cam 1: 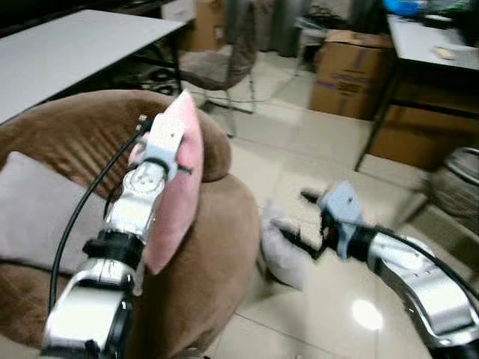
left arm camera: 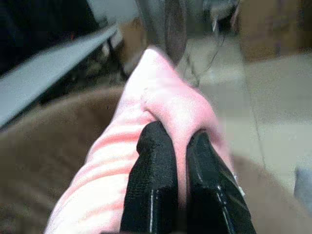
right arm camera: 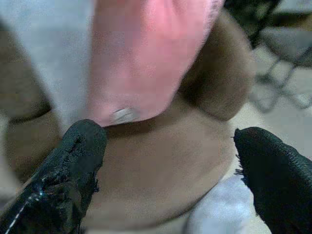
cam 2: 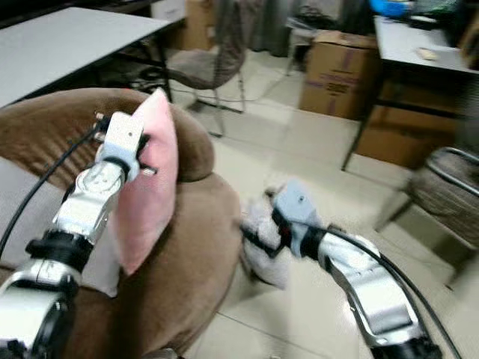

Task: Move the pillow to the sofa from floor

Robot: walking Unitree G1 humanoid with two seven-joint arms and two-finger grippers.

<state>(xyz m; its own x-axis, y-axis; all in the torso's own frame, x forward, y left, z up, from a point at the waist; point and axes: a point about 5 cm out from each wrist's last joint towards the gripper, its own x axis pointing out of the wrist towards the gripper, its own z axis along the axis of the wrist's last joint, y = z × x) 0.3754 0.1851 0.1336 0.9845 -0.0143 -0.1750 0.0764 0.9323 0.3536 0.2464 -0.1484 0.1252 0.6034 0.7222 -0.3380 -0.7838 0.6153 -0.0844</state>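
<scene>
From the head views, we see the left hand (cam 1: 178,123) clamped on the pink pillow (cam 1: 178,196), held upright over the brown sofa's (cam 1: 213,247) arm, a grey cushion (cam 1: 34,213) on the seat to the left. The right hand (cam 2: 251,238) reaches low toward a grey pillow (cam 2: 262,250) on the floor (cam 1: 314,157) beside the sofa. At the left wrist, we see both fingers (left arm camera: 151,180) pinching a pink fold. At the right wrist, the fingers (right arm camera: 73,161) are spread wide, gripping nothing, facing the sofa.
</scene>
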